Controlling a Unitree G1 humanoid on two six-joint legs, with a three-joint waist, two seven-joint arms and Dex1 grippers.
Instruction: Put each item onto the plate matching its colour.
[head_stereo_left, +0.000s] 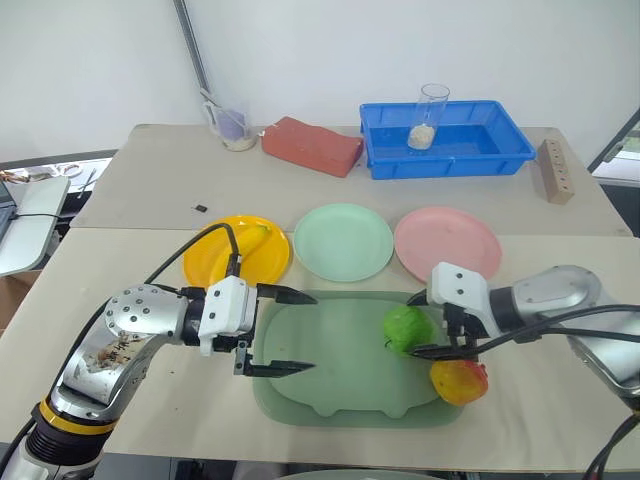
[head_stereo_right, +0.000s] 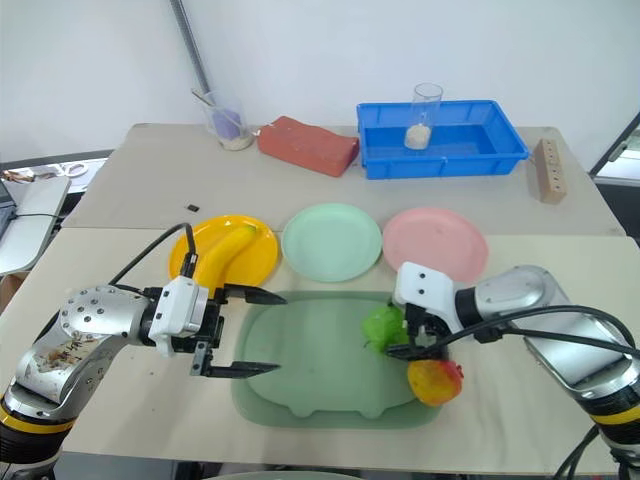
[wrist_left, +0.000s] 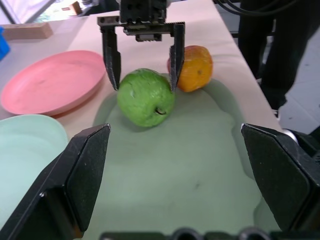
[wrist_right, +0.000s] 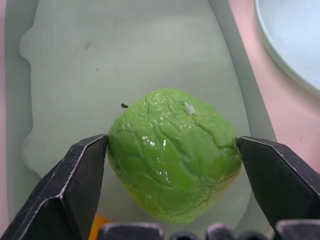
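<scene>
Green apple (wrist_right: 172, 152) sits on the tray (head_stereo_left: 330, 340), not yet clenched between the right tool's (head_stereo_left: 432, 328) fingers; left tool (head_stereo_left: 285, 330) released.

A bright green apple (wrist_right: 172, 152) with a crackled, glossy skin is seen on a dull green tray (head_stereo_left: 330, 385). Beside it, a second apple (head_stereo_left: 459, 381) is coloured red and yellow. A yellow banana (head_stereo_right: 225, 247) is matched by its bright yellow plate (head_stereo_right: 258, 262). The middle plate (head_stereo_left: 343, 241) is pale mint green, and the last plate (head_stereo_left: 447, 241) pale pink. Black fingers (wrist_left: 112, 57) are shown. Behind, a blue bin (head_stereo_left: 445, 138) and a red brick (head_stereo_left: 311, 145) are seen on the beige table (head_stereo_left: 130, 180).
</scene>
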